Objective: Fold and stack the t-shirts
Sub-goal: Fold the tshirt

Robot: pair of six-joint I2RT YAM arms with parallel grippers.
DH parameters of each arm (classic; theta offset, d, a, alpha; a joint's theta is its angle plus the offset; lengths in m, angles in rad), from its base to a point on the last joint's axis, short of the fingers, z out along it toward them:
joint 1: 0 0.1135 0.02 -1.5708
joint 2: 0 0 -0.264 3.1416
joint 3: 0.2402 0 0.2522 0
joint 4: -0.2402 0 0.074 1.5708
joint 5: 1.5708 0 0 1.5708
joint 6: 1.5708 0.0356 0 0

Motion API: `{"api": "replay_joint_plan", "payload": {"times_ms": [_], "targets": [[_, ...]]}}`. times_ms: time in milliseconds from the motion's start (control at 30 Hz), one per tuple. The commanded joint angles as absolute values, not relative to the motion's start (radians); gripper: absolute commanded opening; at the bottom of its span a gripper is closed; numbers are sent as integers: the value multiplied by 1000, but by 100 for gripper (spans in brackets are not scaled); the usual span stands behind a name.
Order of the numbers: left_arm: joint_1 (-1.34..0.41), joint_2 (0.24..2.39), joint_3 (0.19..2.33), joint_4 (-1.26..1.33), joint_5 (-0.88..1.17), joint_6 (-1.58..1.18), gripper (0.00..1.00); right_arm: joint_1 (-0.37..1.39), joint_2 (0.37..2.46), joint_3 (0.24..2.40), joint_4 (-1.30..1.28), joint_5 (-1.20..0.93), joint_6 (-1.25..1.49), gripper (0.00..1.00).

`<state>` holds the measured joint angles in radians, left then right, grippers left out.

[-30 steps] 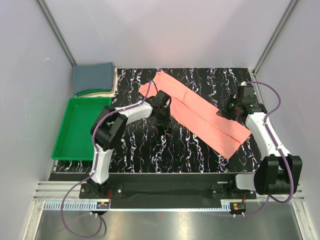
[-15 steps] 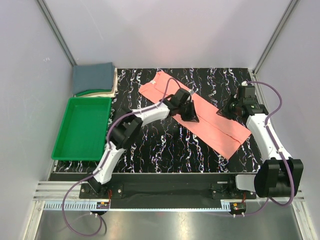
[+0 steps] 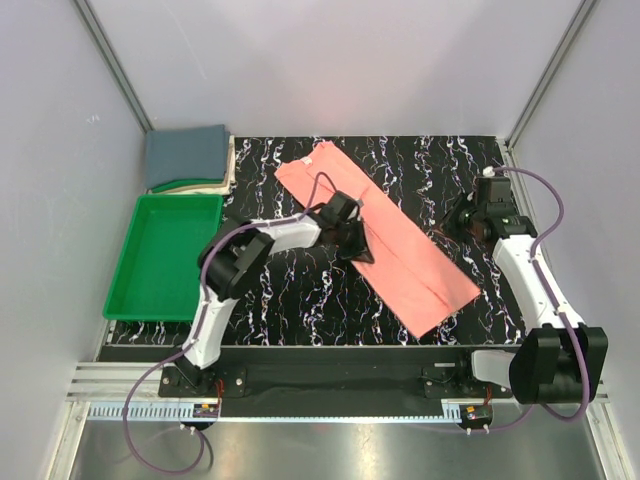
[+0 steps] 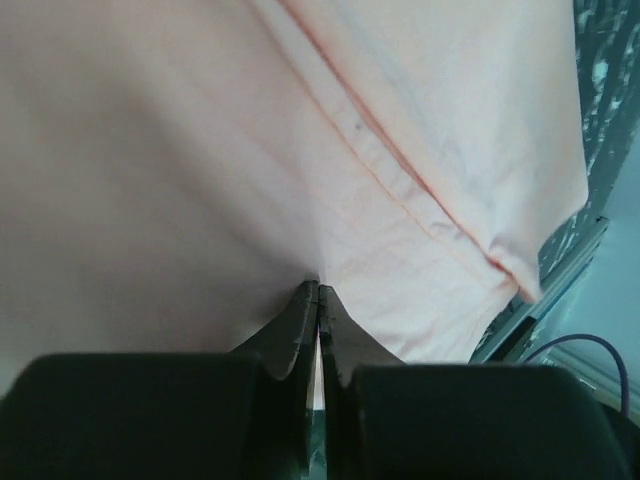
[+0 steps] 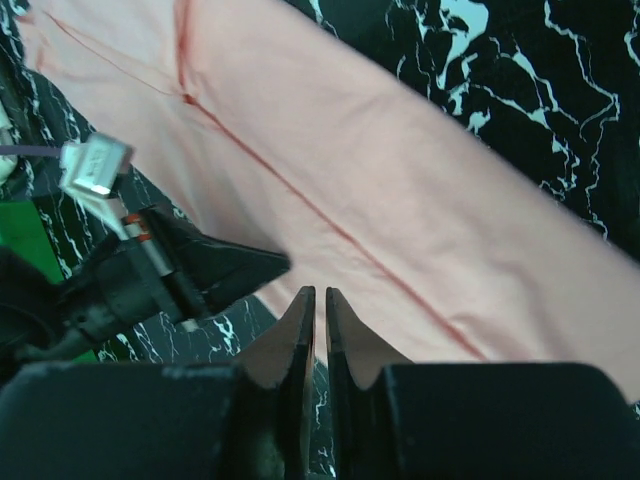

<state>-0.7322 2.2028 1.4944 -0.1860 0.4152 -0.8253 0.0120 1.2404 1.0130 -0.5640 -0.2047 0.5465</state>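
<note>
Blue shirt (image 3: 185, 150) sits folded on the pile at far left, behind the tray (image 3: 165, 255); no change there.

Left gripper (image 3: 358, 248) has gone from the table just off the pink shirt (image 3: 400, 265), out over it, and back to its near edge. Wrist view: jaws pressed together with pink cloth under the tips, so it's pressing on the cloth from above.

The pink strip has followed it. It's swung and slid toward the near side, and its right end now lies closer to the arms.

Right gripper (image 3: 462, 222) has barely moved and is now clear of the cloth. Its jaws are all but together with nothing in them.

My read: it's repositioning the strip for the cross fold. That fold and stacking it on the blue one are still to do.
</note>
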Motion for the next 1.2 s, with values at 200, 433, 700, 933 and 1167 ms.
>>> {"api": "replay_joint_plan", "payload": {"times_ms": [200,433,700,933,1167], "targets": [[-540,1994,1241,-339,262,-684,7,17,1331,983,-549,-279,526,15],[-440,1947,1223,-475,158,-620,8,194,1368,910,-577,-232,551,13],[-468,1734,1181,-535,184,-588,29,410,1382,838,-569,-201,630,14],[-550,1579,1080,-546,242,-587,45,446,1330,795,-594,-215,646,34],[-659,1485,884,-543,164,-647,48,535,1318,724,-603,-192,690,40]]}}
